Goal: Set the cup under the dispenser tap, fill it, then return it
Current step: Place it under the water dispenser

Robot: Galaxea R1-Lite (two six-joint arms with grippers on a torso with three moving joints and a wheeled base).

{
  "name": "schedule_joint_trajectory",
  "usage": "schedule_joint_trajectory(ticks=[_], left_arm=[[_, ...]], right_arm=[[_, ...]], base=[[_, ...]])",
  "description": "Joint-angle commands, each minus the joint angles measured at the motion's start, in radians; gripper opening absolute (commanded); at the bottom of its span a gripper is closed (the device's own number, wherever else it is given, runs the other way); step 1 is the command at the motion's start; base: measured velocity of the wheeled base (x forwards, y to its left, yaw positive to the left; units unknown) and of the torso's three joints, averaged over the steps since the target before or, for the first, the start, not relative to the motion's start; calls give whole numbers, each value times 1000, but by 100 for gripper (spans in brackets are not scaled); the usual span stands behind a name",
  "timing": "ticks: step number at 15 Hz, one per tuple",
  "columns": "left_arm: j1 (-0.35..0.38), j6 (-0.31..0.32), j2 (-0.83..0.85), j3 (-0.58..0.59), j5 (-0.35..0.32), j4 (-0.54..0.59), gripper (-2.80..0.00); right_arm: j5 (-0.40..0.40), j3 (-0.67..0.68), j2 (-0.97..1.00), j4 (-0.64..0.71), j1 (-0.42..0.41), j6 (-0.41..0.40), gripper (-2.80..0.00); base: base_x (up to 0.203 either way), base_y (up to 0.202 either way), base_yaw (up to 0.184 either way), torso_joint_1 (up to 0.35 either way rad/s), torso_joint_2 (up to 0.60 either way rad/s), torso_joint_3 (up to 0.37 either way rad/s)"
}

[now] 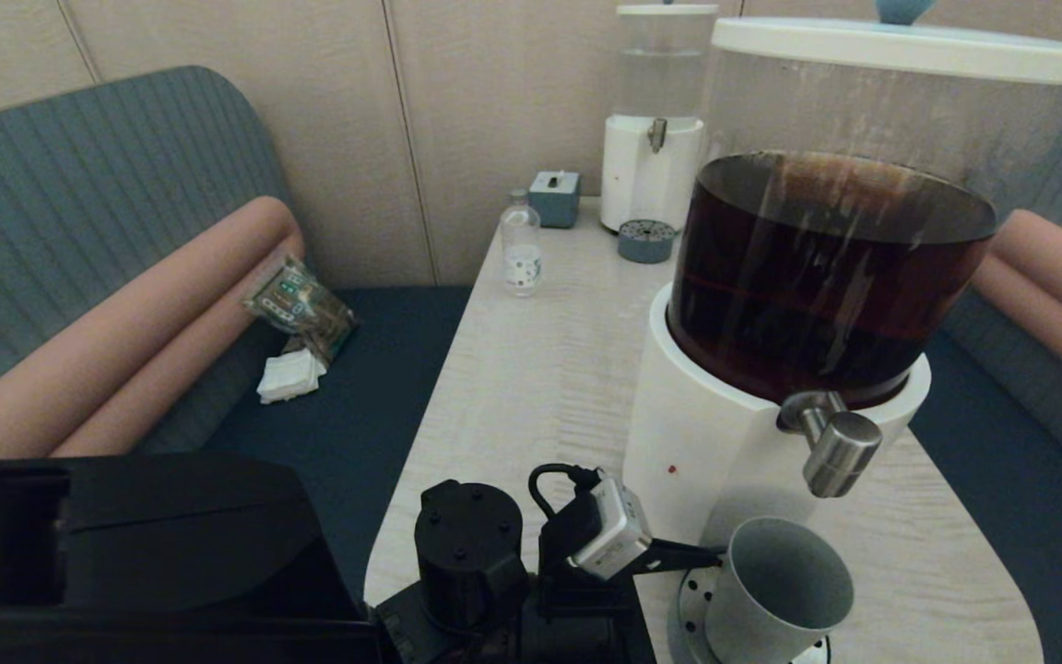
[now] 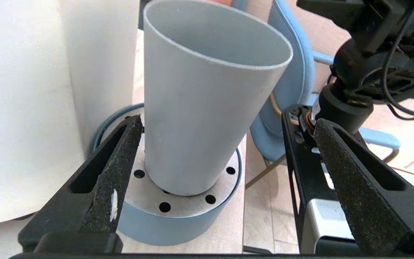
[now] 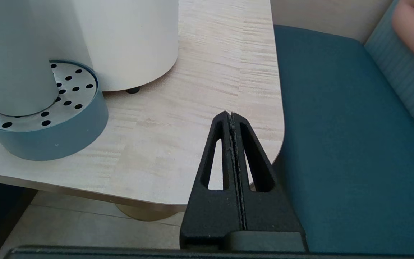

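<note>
Empty cup (image 1: 775,590) stands on drip tray (image 2: 178,216) below brown-filled dispenser (image 1: 826,277), left end effector (image 2: 225,144) wide.

We see the cup (image 2: 207,104), a plain matte grey-green tumbler, standing upright and empty between our spread left fingers (image 2: 120,151), touching neither. The brushed-steel dispenser tap (image 1: 831,441) hangs above it.

Matte cup (image 2: 207,108) — brushed-steel tap (image 1: 833,441)
</note>
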Motion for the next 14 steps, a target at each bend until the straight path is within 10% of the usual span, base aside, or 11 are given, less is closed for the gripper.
schedule_joint_trajectory(ticks=[1,12,13,14], left_arm=[[2,-1,-10,5,5,-8,0],[86,-5,-107,155,31,-25,0],[85,-3,-122,171,31,-25,-280],[82,-4,-141,187,30,-25,-280]], right_arm=[[0,9,-2,0,0,-1,-280],[0,9,-2,0,0,-1,-280],[0,9,-2,0,0,-1,-280],[0,9,-2,0,0,-1,-280]], base=[[0,0,0,0,0,0],[0,0,0,0,0,0],[0,0,0,0,0,0],[0,0,0,0,0,0]])
